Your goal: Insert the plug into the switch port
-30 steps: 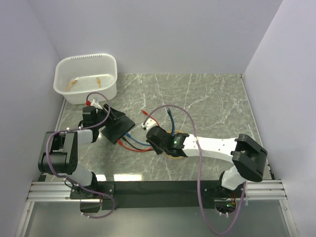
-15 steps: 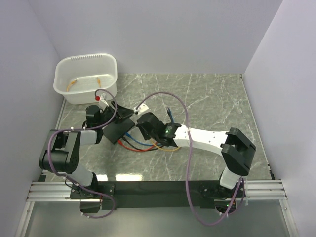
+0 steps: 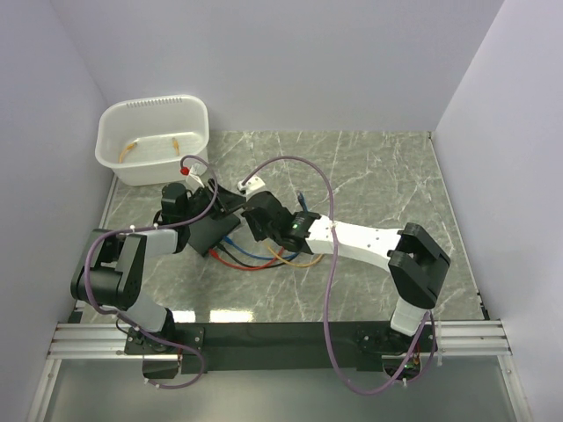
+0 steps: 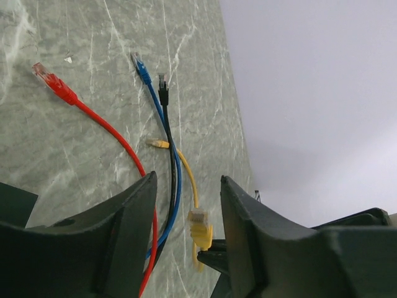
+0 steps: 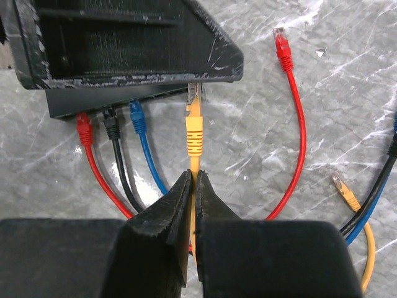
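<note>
White tub [image 3: 145,171] is seen far left at the back of the marble table [image 3: 378,176]. Just right of it, the left gripper [image 4: 187,186] is found with jaws spread wide and nothing gripped between them. It sits over the switch [image 3: 209,235]; contact cannot be told. The switch is placed left of centre, ports turned toward the right arm. Red plug [image 5: 83,127], black plug [image 5: 110,122] and blue plug [image 5: 137,118] are seated in its ports. Next right, the yellow plug [image 5: 194,124] is held in the air with its tip between the left gripper's open jaws. The yellow cable [image 5: 194,162] is pinched just behind it by the right gripper [image 5: 193,180], jaws closed tight. A loose red end [image 5: 283,43] and a loose yellow end [image 5: 342,189] are lying further right.
</note>
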### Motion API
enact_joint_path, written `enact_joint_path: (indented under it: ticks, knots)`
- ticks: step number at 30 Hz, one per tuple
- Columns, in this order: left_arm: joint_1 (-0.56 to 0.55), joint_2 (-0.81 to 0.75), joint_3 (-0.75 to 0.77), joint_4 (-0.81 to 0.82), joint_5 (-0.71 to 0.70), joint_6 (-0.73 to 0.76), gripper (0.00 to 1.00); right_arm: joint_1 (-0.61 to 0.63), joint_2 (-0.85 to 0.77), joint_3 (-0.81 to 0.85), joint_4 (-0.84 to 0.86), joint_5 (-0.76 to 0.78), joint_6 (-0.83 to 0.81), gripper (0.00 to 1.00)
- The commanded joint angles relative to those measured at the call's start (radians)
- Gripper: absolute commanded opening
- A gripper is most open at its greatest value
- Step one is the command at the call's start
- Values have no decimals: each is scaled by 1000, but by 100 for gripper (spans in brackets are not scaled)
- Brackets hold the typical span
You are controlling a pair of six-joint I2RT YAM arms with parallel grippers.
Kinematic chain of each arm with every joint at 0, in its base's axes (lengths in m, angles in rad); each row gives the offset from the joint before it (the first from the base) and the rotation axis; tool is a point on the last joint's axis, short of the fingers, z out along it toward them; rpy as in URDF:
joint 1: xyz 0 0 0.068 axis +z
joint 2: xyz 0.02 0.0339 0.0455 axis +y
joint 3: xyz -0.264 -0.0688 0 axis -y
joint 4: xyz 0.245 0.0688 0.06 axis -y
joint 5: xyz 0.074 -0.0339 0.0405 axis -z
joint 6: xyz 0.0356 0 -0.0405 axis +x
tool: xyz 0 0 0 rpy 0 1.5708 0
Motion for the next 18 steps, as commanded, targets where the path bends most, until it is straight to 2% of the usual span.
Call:
enact_joint_path:
  ticks: [1, 11, 18]
  knots:
    - [-7, 7, 25, 35, 14, 24, 49, -9, 2, 50, 42, 4, 14, 0]
    - [-14, 8, 24, 48, 27, 30, 30, -17, 15, 43, 73, -1, 34, 0]
    - [-28, 1, 25, 52, 34, 38, 26, -20, 27, 66, 79, -1, 34, 0]
